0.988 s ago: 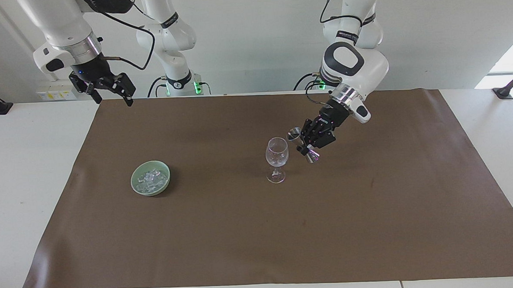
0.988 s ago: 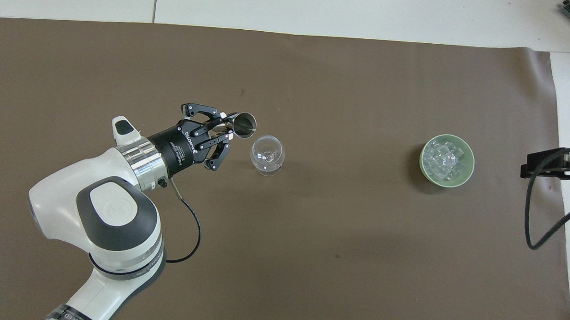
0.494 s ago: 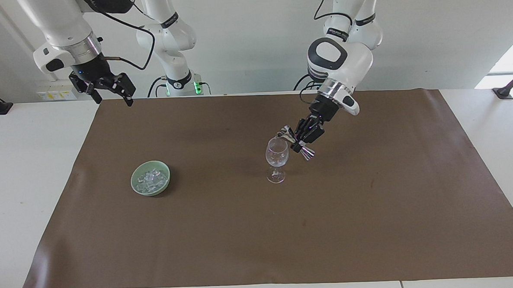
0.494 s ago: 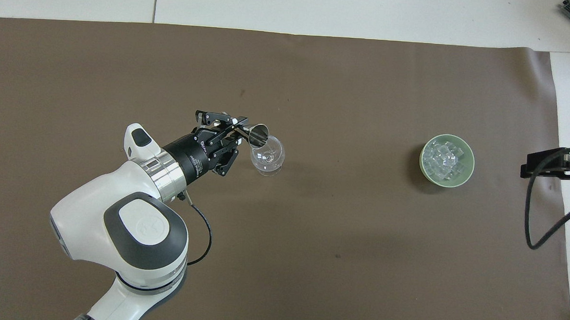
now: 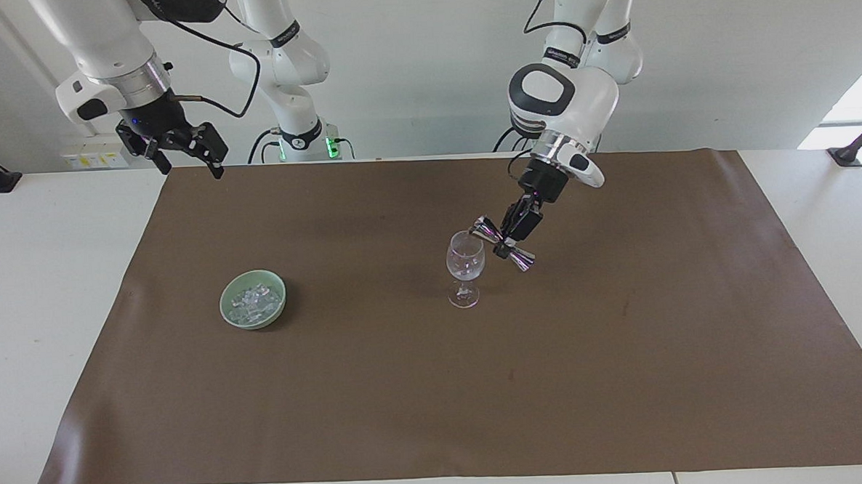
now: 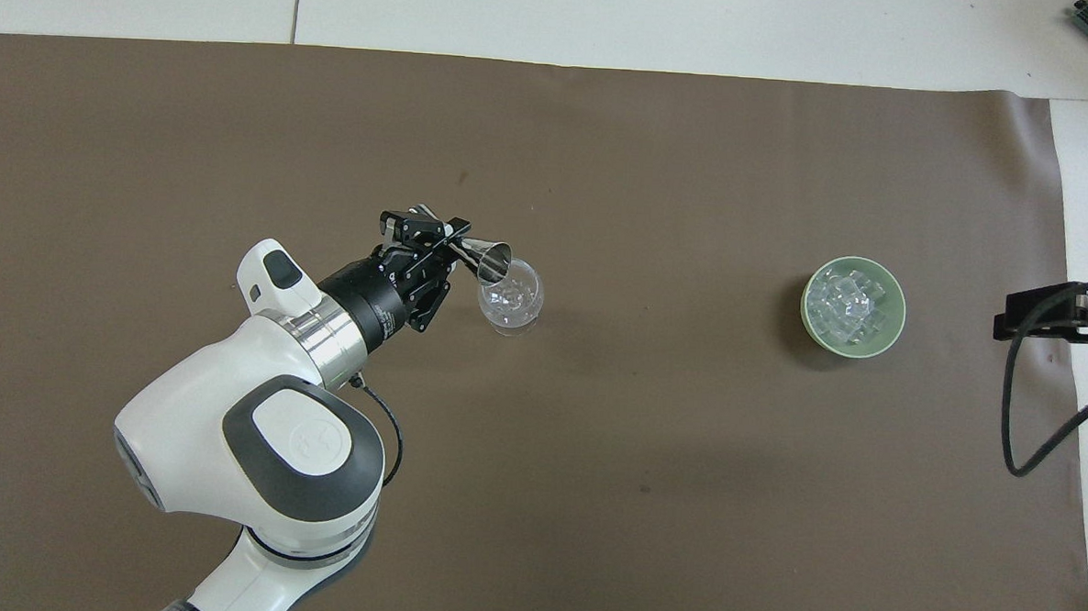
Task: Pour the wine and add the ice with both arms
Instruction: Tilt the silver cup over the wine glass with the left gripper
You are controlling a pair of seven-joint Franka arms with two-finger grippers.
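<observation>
Ice (image 5: 254,300) lies piled in the green bowl (image 5: 230,314) on the brown mat (image 5: 626,379), well apart from the glass (image 5: 465,259), toward the right arm's end. Left gripper (image 5: 506,237) clamps a tilted steel jigger (image 5: 520,257), its mouth at the glass rim. Right gripper (image 5: 179,147) waits with jaws spread, raised over the mat's right edge.

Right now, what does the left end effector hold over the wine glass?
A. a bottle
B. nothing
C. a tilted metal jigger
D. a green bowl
C: the left end effector is shut on a metal jigger, tipped with its mouth at the wine glass rim.
</observation>
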